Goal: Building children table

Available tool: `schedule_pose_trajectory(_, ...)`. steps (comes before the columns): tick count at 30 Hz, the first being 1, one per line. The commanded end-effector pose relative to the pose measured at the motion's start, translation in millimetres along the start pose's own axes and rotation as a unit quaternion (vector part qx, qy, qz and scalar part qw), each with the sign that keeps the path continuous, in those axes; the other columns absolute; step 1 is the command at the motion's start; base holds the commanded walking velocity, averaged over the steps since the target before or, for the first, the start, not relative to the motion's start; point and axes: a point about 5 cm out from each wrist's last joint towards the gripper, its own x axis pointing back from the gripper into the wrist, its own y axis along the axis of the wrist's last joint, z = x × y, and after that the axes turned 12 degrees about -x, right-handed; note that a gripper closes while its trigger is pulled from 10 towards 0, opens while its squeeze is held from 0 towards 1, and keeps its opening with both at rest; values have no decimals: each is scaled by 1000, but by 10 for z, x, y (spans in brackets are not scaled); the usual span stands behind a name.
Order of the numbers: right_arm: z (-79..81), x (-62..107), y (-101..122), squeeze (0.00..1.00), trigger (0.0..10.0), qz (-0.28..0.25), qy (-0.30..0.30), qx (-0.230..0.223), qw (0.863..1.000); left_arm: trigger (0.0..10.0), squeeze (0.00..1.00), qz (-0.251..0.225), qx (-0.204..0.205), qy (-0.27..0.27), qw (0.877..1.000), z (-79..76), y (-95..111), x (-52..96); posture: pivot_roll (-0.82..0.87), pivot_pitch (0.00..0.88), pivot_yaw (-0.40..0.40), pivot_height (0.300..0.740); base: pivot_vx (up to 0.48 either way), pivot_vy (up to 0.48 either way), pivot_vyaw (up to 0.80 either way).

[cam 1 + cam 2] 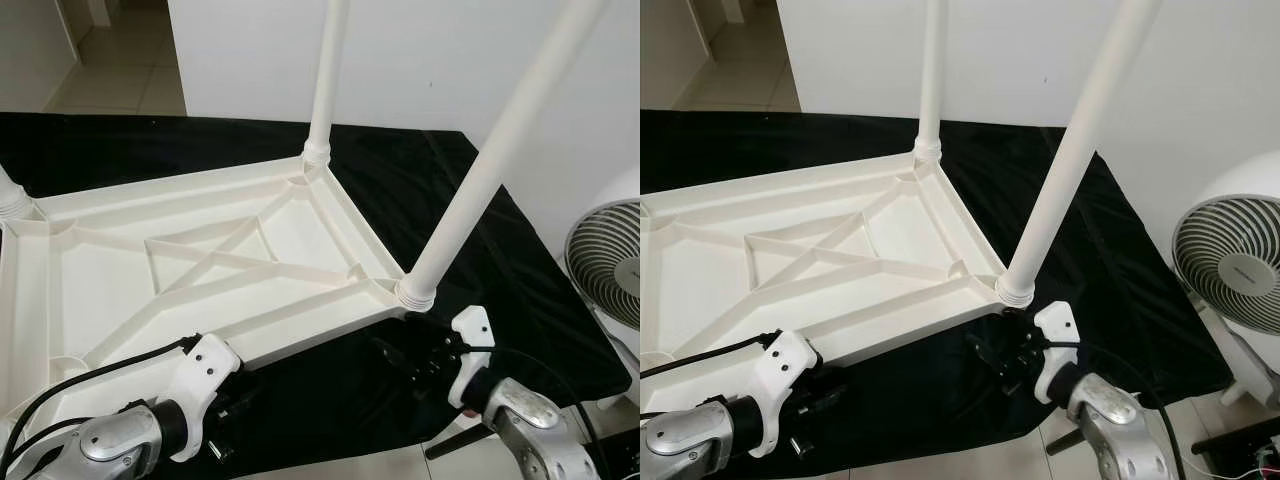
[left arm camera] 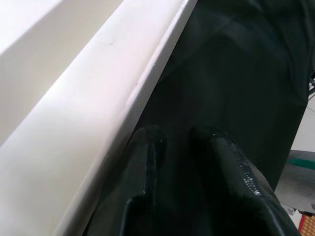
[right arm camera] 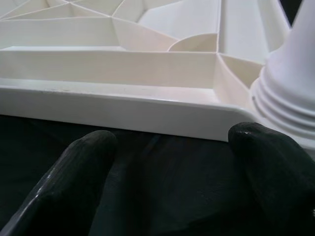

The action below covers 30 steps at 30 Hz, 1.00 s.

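Note:
A white plastic table top (image 1: pixel 200 265) lies upside down on a black cloth, ribs facing up. One white leg (image 1: pixel 328 70) stands in its far right corner and another leg (image 1: pixel 490 170) in its near right corner. A third leg's base (image 1: pixel 10 200) shows at the left edge. My right gripper (image 1: pixel 410 358) sits low on the cloth just in front of the near right corner, open, with its fingertips (image 3: pixel 88 157) spread wide before the rim. My left gripper (image 1: pixel 235 408) rests beside the front rim (image 2: pixel 123 98), fingers (image 2: pixel 147 162) close together, holding nothing.
The black cloth (image 1: pixel 520 300) covers a low platform that ends close behind my arms. A white fan (image 1: pixel 1230 265) stands on the tiled floor at the right. A white wall (image 1: pixel 450 50) rises behind the table top.

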Motion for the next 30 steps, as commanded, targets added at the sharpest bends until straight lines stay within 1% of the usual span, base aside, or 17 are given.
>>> schedule_pose_trajectory(1, -15, -16, -56, 0, 10000, 7, -6, -14, 1000, 10000, 0, -4, 2, -5, 1000, -21, 29, 14, 30, 171, -86, 740, 0, 0, 0)
schedule_pose_trajectory(5, -16, -91, -81, 0, 10000, 3, -9, -20, 1000, 10000, 0, -4, 2, 8, 1000, 11, 35, 22, 31, 181, -85, 740, 0, 0, 0)
schedule_pose_trajectory(7, -16, -91, -81, 0, 10000, 3, -9, -20, 1000, 10000, 0, -4, 2, 8, 1000, 11, 35, 22, 31, 181, -85, 740, 0, 0, 0)
schedule_pose_trajectory(11, -49, -204, -62, 0, 10000, -6, -6, -18, 1000, 10000, 0, -8, 2, 18, 1000, 52, 64, 23, 34, 199, -77, 740, 0, 0, 0)
schedule_pose_trajectory(12, -49, -204, -62, 0, 10000, -6, -6, -18, 1000, 10000, 0, -8, 2, 18, 1000, 52, 64, 23, 34, 199, -77, 740, 0, 0, 0)
schedule_pose_trajectory(13, -74, -271, -50, 0, 10000, -10, -5, -15, 1000, 10000, 0, -12, 1, 26, 1000, 86, 80, 10, 34, 199, -77, 740, 0, 0, 0)
schedule_pose_trajectory(14, -74, -271, -50, 0, 10000, -10, -5, -15, 1000, 10000, 0, -12, 1, 26, 1000, 86, 80, 10, 34, 199, -77, 740, 0, 0, 0)
schedule_pose_trajectory(15, -104, -338, -49, 0, 10000, -12, -5, -11, 1000, 10000, 0, -15, -1, 31, 999, 121, 91, -8, 36, 196, -76, 740, 0, 0, 0)
schedule_pose_trajectory(16, -104, -338, -49, 0, 10000, -12, -5, -11, 1000, 10000, 0, -15, -1, 31, 999, 121, 91, -8, 36, 196, -76, 740, 0, 0, 0)
schedule_pose_trajectory(21, -200, -545, 31, 0, 10000, -22, -2, 4, 1000, 10000, 0, -26, -7, 49, 998, 263, 138, -78, 41, 188, -70, 740, 0, 0, 0)
schedule_pose_trajectory(22, -200, -545, 31, 0, 10000, -22, -2, 4, 1000, 10000, 0, -26, -7, 49, 998, 263, 138, -78, 41, 188, -70, 740, 0, 0, 0)
schedule_pose_trajectory(24, -249, -673, 94, 0, 10000, -25, -1, 15, 1000, 10000, 0, -33, -8, 58, 998, 333, 156, -129, 38, 190, -66, 740, 0, 0, 0)
schedule_pose_trajectory(25, -249, -673, 94, 0, 10000, -25, -1, 15, 1000, 10000, 0, -33, -8, 58, 998, 333, 156, -129, 38, 190, -66, 740, 0, 0, 0)
schedule_pose_trajectory(28, -301, -810, 146, 0, 10000, -27, -3, 23, 999, 10000, 0, -37, -15, 71, 997, 437, 164, -219, 41, 193, -70, 740, 0, 0, 0)
schedule_pose_trajectory(29, -301, -810, 146, 0, 10000, -27, -3, 23, 999, 10000, 0, -37, -15, 71, 997, 437, 164, -219, 41, 193, -70, 740, 0, 0, 0)
schedule_pose_trajectory(30, -314, -854, 160, 0, 10000, -28, -4, 27, 999, 10000, 0, -39, -16, 75, 996, 478, 167, -247, 41, 193, -69, 740, 0, 0, 0)
